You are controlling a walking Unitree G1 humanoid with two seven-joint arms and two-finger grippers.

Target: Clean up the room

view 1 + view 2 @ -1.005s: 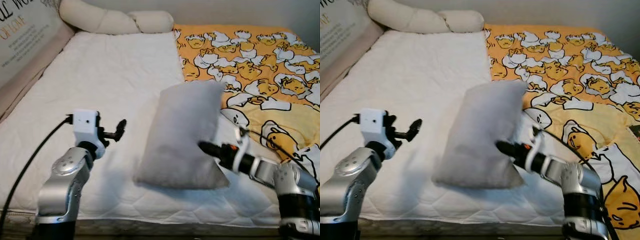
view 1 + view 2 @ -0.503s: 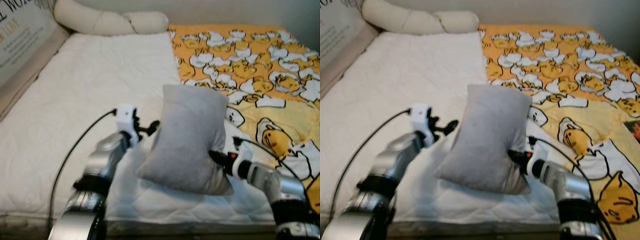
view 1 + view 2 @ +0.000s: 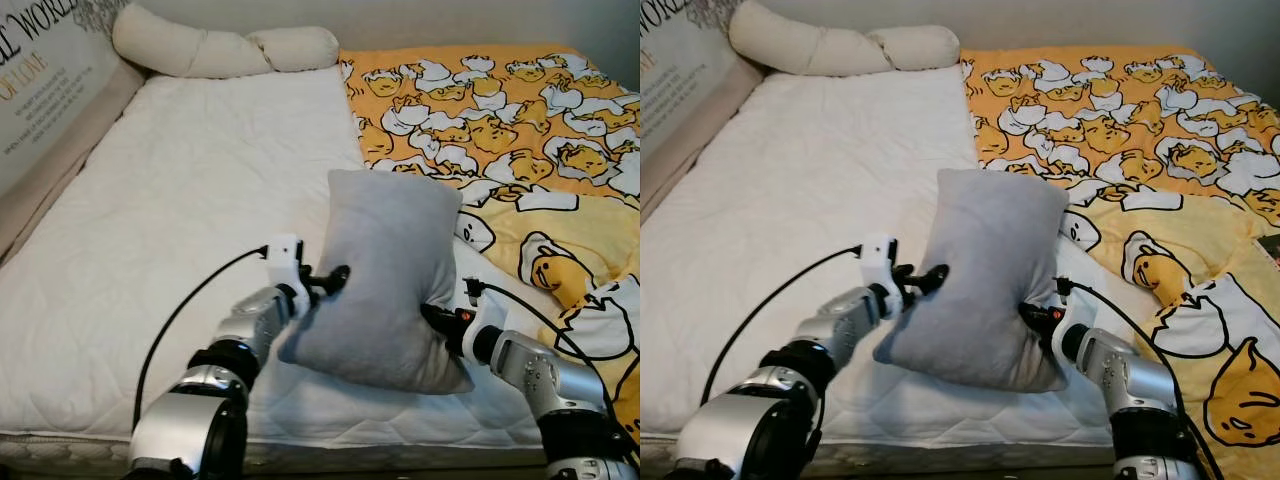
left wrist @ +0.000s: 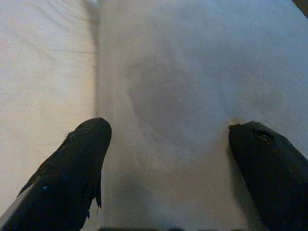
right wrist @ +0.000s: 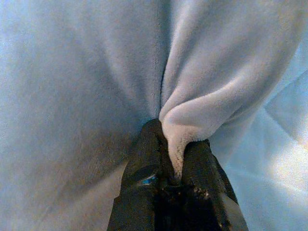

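White quilted bedding (image 3: pixel 180 200) covers the bed's left half, with a yellow cartoon-print blanket (image 3: pixel 520 130) on the right and a long cream bolster (image 3: pixel 220 50) at the head. Between our arms lies a soft grey pillow (image 3: pixel 385 270), plump, held near the foot of the bed. Our right wrist view shows what the head views hide: the right gripper (image 5: pixel 174 149) pinches a fold of the pillow's fleecy fabric. Our left wrist view shows the left gripper (image 4: pixel 168 144) with fingers spread wide against the pillow's side.
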